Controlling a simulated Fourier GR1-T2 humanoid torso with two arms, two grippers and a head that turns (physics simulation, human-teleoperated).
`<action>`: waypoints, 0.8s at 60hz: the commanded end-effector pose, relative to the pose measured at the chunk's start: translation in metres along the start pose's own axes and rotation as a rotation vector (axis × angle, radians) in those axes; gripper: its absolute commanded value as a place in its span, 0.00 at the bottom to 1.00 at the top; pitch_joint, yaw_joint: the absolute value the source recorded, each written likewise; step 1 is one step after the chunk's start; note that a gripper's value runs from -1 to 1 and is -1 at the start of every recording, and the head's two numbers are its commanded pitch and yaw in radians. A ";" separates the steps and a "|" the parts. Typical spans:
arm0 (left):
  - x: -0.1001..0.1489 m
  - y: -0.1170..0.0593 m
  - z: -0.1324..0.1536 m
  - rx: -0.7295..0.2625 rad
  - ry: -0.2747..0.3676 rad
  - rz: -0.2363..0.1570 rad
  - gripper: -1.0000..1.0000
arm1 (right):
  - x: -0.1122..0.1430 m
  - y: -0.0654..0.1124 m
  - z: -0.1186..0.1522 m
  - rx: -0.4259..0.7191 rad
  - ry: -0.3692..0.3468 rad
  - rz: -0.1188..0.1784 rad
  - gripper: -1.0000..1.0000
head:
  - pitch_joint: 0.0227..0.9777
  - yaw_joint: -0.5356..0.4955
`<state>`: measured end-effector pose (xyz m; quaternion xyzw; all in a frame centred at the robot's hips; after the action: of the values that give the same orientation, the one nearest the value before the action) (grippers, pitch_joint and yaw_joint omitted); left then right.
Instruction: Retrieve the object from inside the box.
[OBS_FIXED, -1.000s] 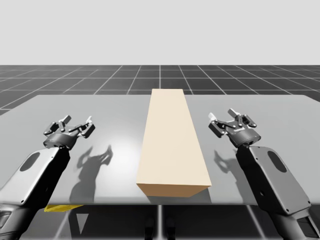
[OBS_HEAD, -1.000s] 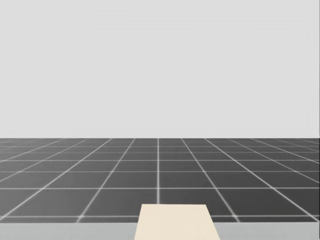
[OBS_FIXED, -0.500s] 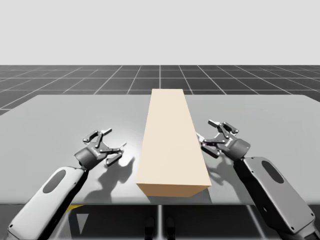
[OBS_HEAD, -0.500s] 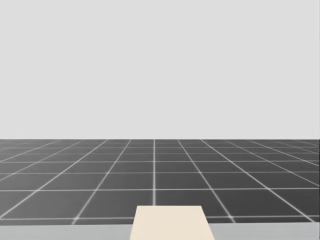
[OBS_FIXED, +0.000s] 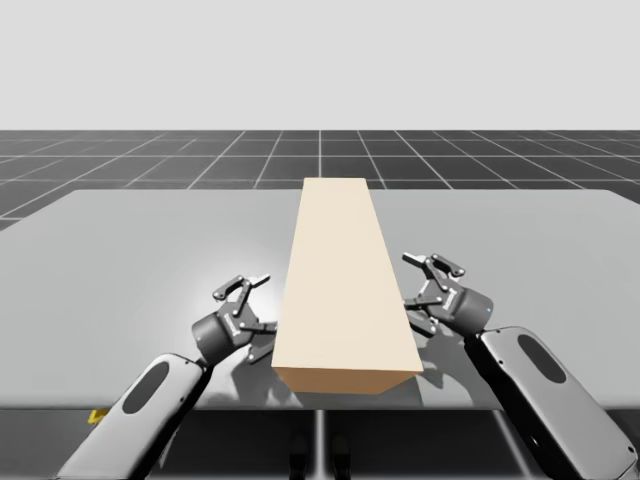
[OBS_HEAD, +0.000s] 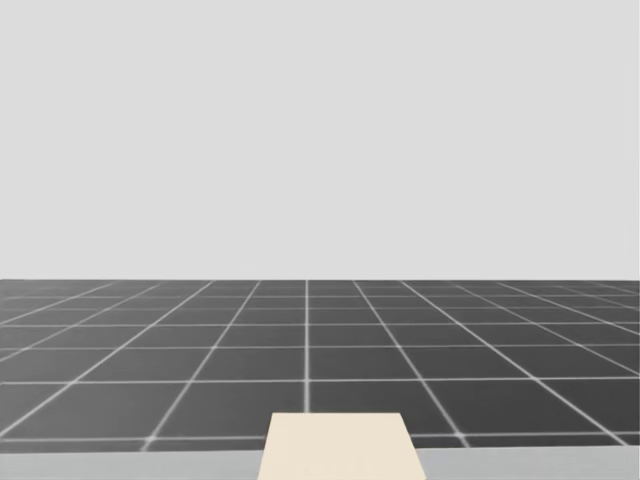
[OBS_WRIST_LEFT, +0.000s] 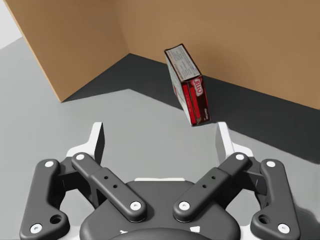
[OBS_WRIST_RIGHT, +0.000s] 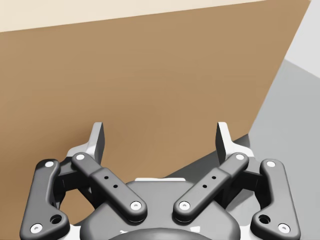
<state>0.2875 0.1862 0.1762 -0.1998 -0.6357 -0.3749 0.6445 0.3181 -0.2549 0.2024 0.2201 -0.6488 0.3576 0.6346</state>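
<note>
Grey and flat, the surface (OBS_FIXED: 120, 260) carries one long tan box (OBS_FIXED: 343, 290) lying lengthwise down its middle, its top pale, plain and unbroken. The head view catches part of that top in front of the dark gridded floor (OBS_HEAD: 300, 350).

Your left end effector (OBS_FIXED: 258, 305) sits just beside the box's left long side, close to its near end. Its fingers are spread wide with nothing between them. Your right end effector (OBS_FIXED: 413, 292) sits just beside the right long side, facing it, equally wide open and empty. Its wrist view looks straight at a brown wall close ahead.

In the left wrist view you see brown walls meeting at a corner. Ahead of the spread fingers, a small red, white and dark carton (OBS_WRIST_LEFT: 189, 85) stands on end, leaning slightly. It is on the shaded grey patch by those walls and touches neither finger.
</note>
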 end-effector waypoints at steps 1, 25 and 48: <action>0.002 -0.011 -0.025 -0.023 -0.037 0.058 0.00 | -0.001 0.004 0.000 0.021 0.001 0.001 0.00 | 0.04 0.50; -0.003 -0.013 -0.087 -0.048 0.006 0.143 0.00 | -0.004 -0.001 0.016 0.034 0.020 -0.006 0.00 | 0.06 0.50; -0.023 -0.008 -0.142 -0.054 0.066 0.196 0.00 | -0.003 0.002 0.022 0.068 0.029 0.000 0.00 | 0.08 0.49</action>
<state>0.3640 0.0942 0.1445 -0.2631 -0.5907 -0.3353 0.6851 0.3043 -0.2695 0.2006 0.2346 -0.6285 0.3796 0.6371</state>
